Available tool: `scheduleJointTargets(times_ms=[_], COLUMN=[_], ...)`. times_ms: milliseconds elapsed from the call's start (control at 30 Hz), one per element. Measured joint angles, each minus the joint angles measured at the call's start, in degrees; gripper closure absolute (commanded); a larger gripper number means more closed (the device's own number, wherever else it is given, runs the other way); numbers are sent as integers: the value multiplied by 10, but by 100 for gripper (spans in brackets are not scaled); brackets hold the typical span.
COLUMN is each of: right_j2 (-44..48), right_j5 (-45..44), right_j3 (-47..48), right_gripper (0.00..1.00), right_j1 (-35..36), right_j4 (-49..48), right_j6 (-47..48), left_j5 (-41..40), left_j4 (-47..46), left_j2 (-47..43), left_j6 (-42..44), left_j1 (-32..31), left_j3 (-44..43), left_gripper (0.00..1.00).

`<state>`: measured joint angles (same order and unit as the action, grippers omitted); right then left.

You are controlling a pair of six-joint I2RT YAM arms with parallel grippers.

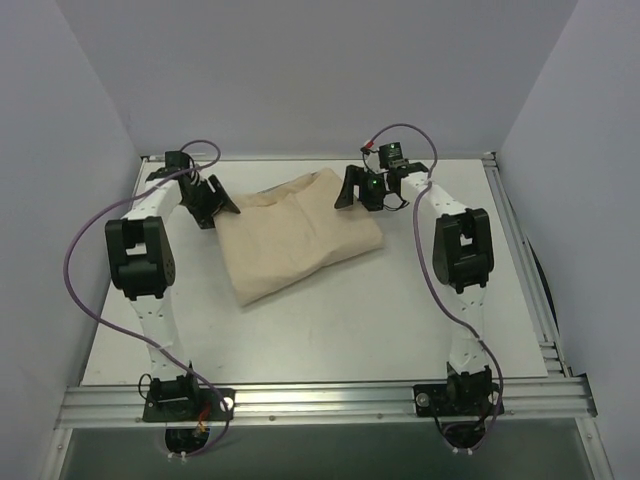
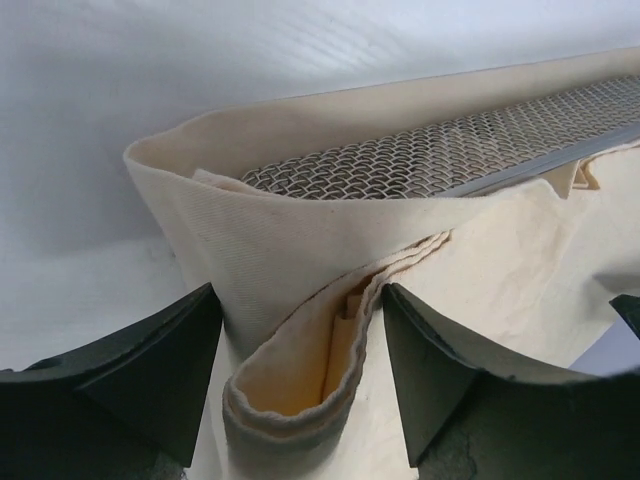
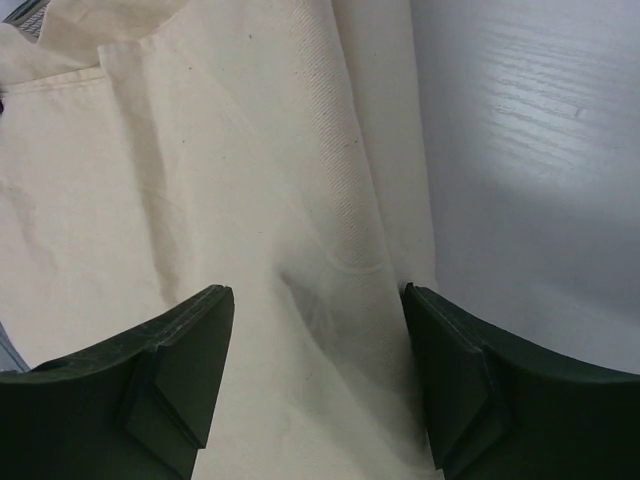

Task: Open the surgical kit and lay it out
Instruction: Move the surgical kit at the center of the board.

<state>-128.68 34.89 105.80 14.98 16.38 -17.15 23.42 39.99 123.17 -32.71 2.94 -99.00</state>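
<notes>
Across the middle of the white surface (image 1: 350, 320) lies the beige cloth wrap (image 1: 300, 235), folded as a bundle, so the kit is not yet opened. One corner gapes enough to show a wire mesh tray (image 2: 430, 155) inside. There the left gripper (image 2: 300, 292) stands spread astride a loose fold. The right gripper (image 3: 317, 292) is spread over the opposite edge. Each seems placed to pinch a flap and draw it outward.
</notes>
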Motion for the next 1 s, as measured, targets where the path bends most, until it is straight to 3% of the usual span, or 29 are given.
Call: scheduleJointTargets(times_ms=[133,367,633,1000], right_j2=[0,21,27,14], right_j5=[6,24,17,-1], right_j3=[-38,-138,-137,-51], right_gripper=[41,43,43,21], right_j1=[-12,-40,-65,-80], right_j4=[-28,-63,-51,-24], right_j6=[-23,-71,-84,-72], left_j5=[5,7,56,90], left_j4=[7,18,-33,-69], left_j2=[40,130,176,203], left_j6=[7,21,-31,-67], left_j1=[-7,-48,-57,-63], left_j3=[-61,-212,-252,-269], left_gripper=[30,30,30,25])
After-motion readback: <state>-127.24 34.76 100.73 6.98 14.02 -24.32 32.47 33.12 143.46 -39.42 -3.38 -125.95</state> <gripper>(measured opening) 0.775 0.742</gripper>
